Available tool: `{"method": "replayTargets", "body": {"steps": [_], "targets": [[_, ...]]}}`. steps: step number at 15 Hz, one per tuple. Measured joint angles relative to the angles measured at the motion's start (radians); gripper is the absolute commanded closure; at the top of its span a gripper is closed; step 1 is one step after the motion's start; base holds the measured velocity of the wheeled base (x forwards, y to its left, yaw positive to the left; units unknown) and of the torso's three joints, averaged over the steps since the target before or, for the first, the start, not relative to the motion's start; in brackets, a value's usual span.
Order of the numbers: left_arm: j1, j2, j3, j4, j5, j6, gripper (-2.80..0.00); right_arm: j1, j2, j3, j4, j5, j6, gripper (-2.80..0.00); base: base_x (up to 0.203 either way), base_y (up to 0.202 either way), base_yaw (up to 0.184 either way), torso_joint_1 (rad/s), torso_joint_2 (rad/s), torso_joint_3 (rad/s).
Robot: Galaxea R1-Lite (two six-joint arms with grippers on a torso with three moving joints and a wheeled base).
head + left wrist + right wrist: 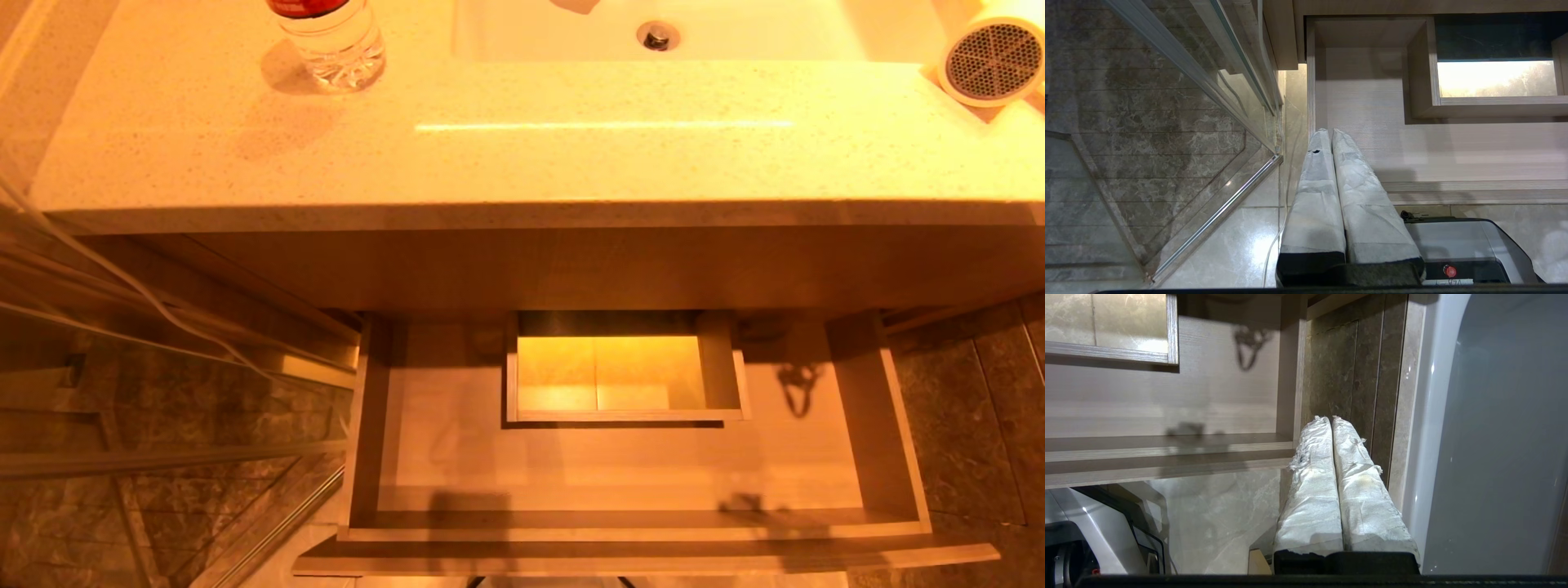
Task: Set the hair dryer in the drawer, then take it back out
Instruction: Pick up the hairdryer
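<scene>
The white hair dryer [992,59] lies on the counter at the far right, its dark mesh grille facing me. Below the counter the wide pale wood drawer [620,465] stands pulled out and empty, with a boxed cut-out [624,367] at its middle back. Neither arm shows in the head view. In the left wrist view my left gripper [1329,131] is shut with nothing in it, by the drawer's [1372,122] left front corner. In the right wrist view my right gripper [1328,418] is shut and empty, beside the drawer's [1167,416] right side wall.
A clear water bottle [331,37] stands on the counter [490,155] at the back left, and a sink basin [653,37] lies behind. A glass shower partition [1241,90] runs along the left. Dark tiled wall [1347,367] is at the right.
</scene>
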Motion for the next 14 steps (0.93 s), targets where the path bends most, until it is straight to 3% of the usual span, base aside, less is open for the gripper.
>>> {"method": "replayTargets", "body": {"steps": [14], "targets": [[0.0,0.0,0.0,0.0,0.0,0.0,0.0,0.001,0.107,-0.083,-0.025,0.0,0.012,0.0,0.0,0.0,0.0,0.005,0.0,0.004]]}}
